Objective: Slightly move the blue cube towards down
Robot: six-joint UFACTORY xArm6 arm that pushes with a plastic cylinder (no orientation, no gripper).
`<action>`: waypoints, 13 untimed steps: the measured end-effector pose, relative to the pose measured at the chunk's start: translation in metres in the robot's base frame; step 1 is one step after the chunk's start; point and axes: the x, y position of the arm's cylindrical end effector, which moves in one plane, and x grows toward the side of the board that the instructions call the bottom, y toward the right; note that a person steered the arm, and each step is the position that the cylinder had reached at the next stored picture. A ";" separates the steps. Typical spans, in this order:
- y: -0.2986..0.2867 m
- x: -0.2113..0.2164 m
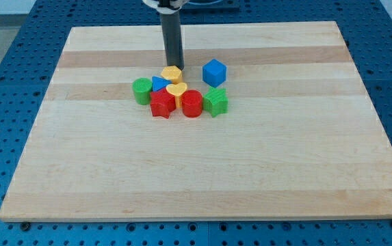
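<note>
The blue cube (214,72) is seen on the light wooden board (202,171), at the far right of the cluster, slightly apart from it. No gripper is carried by the arm; nothing is held. My tip (174,65) is placed left of the blue cube, just behind the yellow hexagonal block (172,74). Nearer lie the blue triangular block (159,84), yellow heart-shaped block (176,90), green cylinder (141,91), red star-shaped block (162,104), red cylinder (191,103) and green star-shaped block (215,101).

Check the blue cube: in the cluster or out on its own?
Out. The blue cube sits apart at the cluster's upper right, a gap above the green star. My tip is left of it, by the yellow block.
</note>
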 end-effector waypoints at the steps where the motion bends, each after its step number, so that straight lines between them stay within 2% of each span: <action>1: 0.035 0.000; 2: 0.035 -0.004; 3: 0.037 -0.026; 4: 0.081 -0.024; 7: 0.081 0.021; 9: 0.086 0.022; 10: 0.156 0.023; 11: 0.199 0.063; 12: 0.179 0.101; 13: 0.140 0.101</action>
